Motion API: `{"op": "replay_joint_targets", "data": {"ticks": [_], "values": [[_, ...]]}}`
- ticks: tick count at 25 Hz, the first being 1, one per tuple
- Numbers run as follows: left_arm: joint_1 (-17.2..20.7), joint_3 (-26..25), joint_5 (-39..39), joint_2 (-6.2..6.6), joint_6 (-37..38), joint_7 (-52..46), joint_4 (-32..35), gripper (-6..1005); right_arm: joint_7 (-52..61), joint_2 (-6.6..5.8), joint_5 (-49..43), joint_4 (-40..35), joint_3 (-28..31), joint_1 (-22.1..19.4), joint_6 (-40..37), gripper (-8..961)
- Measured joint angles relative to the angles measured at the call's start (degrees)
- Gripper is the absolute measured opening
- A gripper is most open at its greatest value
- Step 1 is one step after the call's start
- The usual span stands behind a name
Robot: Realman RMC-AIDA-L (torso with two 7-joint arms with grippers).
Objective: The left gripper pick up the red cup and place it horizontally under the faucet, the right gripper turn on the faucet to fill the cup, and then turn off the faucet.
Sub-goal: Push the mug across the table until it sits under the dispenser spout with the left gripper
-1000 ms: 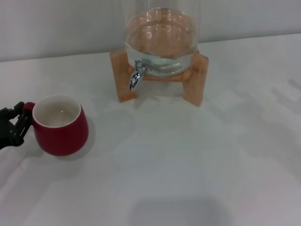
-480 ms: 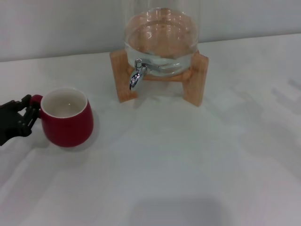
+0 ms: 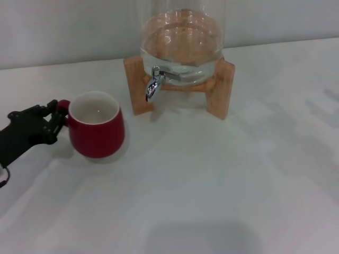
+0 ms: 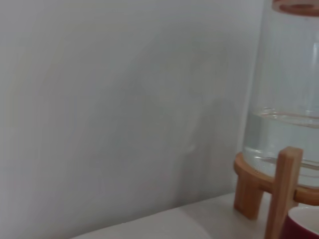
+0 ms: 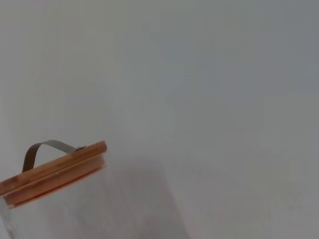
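The red cup (image 3: pixel 96 126) stands upright on the white table, left of and nearer than the faucet (image 3: pixel 153 86). Its white inside faces up. My left gripper (image 3: pixel 57 117) is shut on the cup's small handle at the cup's left side. The chrome faucet sticks out of the clear glass jar (image 3: pixel 181 45), which holds water and rests on a wooden stand (image 3: pixel 219 91). The cup's rim (image 4: pixel 304 223) shows in the left wrist view beside the stand (image 4: pixel 282 186). My right gripper is out of view.
A pale wall runs behind the table (image 3: pixel 212 180). The jar's wooden lid (image 5: pixel 55 172) with a metal handle shows in the right wrist view.
My left gripper has carried the cup to the right and farther from me, toward the faucet. The jar and stand have not moved.
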Motion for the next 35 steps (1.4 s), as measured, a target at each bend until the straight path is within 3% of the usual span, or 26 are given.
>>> {"op": "replay_joint_targets", "data": {"ticks": [28, 35], "values": [[-4.9, 15.4, 0.2, 0.22, 6.0, -13.5, 1.7, 191, -0.7, -0.13, 0.1, 1.2, 0.2, 0.4, 0.0, 781], [-5.3, 16.2, 0.3, 0.28, 6.1, -14.1, 1.8, 189, -0.8, -0.18, 0.1, 1.4, 0.7, 0.5, 0.2, 780]]}}
